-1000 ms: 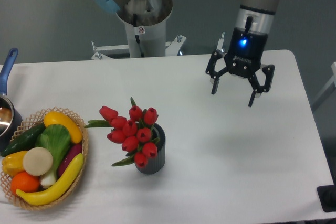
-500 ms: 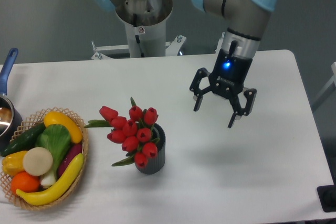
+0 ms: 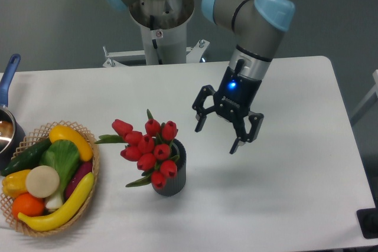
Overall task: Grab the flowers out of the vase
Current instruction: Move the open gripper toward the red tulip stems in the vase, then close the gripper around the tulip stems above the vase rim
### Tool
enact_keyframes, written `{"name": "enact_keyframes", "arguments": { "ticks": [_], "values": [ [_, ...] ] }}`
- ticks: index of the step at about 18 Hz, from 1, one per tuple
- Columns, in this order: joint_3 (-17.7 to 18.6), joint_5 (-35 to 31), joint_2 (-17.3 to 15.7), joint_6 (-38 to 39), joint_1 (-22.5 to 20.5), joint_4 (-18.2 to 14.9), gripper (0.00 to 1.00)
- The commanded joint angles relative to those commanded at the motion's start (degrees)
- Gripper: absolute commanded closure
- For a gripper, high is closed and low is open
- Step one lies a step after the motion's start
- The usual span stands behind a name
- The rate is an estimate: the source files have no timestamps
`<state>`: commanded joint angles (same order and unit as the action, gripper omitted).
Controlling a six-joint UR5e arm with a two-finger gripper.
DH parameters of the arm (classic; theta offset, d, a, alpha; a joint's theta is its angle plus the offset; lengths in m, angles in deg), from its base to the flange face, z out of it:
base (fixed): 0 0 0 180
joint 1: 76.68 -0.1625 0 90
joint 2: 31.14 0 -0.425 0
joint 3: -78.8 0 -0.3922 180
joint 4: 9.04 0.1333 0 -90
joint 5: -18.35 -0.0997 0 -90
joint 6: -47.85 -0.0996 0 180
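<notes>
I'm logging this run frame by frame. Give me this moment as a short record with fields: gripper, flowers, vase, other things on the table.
gripper: gripper open, empty, above the table to the right of the flowers
flowers: flowers, red tulips, in the vase and leaning left, not touched
vase: vase, dark grey, upright on the white table
other things: basket of fruit and vegetables at left; pot with a blue handle at the left edge

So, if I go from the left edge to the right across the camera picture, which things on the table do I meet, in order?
Metal pot with blue handle → woven basket of fruit and vegetables → flowers in the vase → the open tool, above the table.
</notes>
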<state>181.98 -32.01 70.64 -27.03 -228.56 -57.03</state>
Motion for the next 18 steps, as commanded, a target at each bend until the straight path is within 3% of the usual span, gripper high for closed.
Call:
{"name": "enact_keyframes", "arguments": {
  "ticks": [5, 8, 18],
  "values": [
    [1.9, 2.0, 0.4, -1.7, 0.9, 0.2, 0.00],
    [2.7, 7.0, 0.6, -1.9, 1.1, 0.1, 0.00],
    [2.3, 7.8, 2.7, -0.4, 4.0, 0.0, 0.00]
  ]
}}
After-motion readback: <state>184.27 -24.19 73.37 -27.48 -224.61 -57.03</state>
